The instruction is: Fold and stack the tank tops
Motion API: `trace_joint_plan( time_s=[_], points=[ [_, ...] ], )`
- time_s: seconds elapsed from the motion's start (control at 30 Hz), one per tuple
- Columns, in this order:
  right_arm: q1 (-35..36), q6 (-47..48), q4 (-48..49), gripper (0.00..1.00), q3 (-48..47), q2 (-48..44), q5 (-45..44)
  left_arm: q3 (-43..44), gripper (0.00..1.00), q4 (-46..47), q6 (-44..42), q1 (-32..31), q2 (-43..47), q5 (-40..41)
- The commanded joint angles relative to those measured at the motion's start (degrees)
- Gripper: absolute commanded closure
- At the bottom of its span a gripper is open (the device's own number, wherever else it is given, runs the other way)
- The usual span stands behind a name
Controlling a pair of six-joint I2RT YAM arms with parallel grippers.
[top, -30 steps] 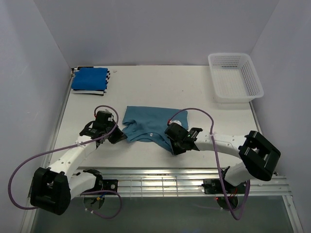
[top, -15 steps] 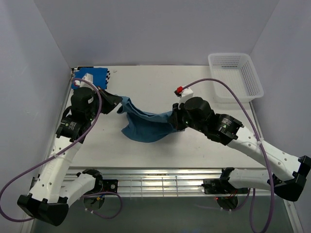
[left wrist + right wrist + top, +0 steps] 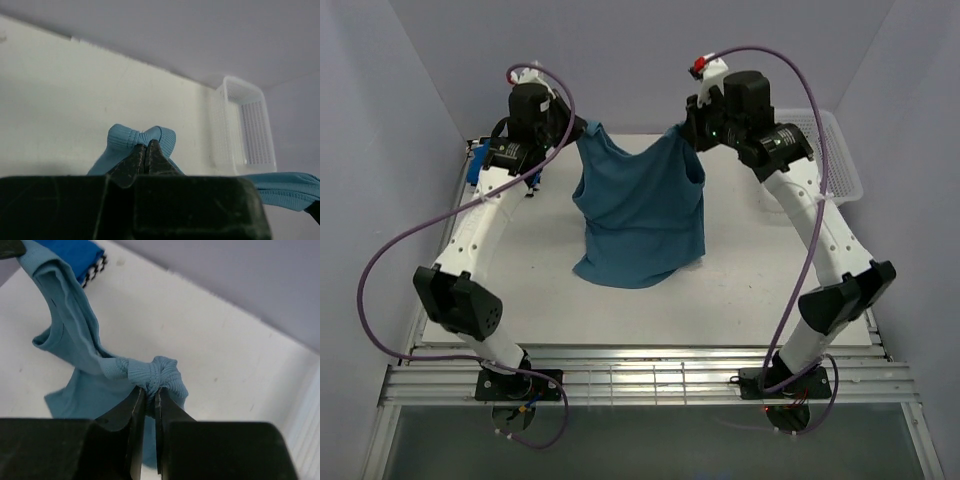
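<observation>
The muted teal tank top [image 3: 642,210] hangs spread between both raised arms, its lower hem resting on the table. My left gripper [image 3: 582,130] is shut on its left shoulder strap [image 3: 125,137]. My right gripper [image 3: 682,132] is shut on the bunched right strap [image 3: 155,372]. In the wrist views the left gripper [image 3: 146,145] and the right gripper [image 3: 150,392] each pinch ribbed teal cloth at the fingertips. The folded royal blue tank top [image 3: 75,252] lies on the striped one [image 3: 96,269] at the back left corner, largely hidden behind the left arm in the top view.
A white mesh basket [image 3: 842,165] stands at the back right corner, also in the left wrist view [image 3: 250,125]. Grey walls close in the table on three sides. A metal rail [image 3: 640,380] runs along the near edge.
Both arms rose from the table and swung back, lifting the teal top by its straps from a flat heap to a hanging sheet.
</observation>
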State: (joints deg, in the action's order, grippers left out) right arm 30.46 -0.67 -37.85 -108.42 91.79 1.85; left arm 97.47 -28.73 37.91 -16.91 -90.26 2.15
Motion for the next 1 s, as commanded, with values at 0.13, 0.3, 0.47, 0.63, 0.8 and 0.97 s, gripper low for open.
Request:
trace_joint_plan(
  time_s=[0.13,0.3,0.47,0.63,0.8,0.97],
  points=[
    [-5.7,13.5,7.8,0.92,-33.8,11.0,-0.3,42.9,1.0,3.8,-5.9,4.0,-17.7,-12.2],
    [-7.3,18.1,30.8,0.92,-12.4,-2.6,0.3,40.0,1.0,13.7,-2.0,6.4,-12.3,-18.4],
    [-7.6,19.7,25.2,0.92,0.3,-11.9,10.7,10.2,1.0,16.9,-5.0,6.6,3.7,-16.4],
    [-5.4,14.5,23.2,0.92,33.0,-24.8,19.1,-22.4,1.0,21.4,-7.0,6.6,20.0,-14.5],
    [11.0,2.5,20.5,0.9,58.2,-31.4,8.1,-51.6,0.98,17.1,-0.2,6.4,35.8,-12.4],
    [24.3,-10.6,11.9,0.46,67.7,-31.6,4.3,-61.8,0.45,4.9,4.3,6.2,44.2,-15.7]
  ],
)
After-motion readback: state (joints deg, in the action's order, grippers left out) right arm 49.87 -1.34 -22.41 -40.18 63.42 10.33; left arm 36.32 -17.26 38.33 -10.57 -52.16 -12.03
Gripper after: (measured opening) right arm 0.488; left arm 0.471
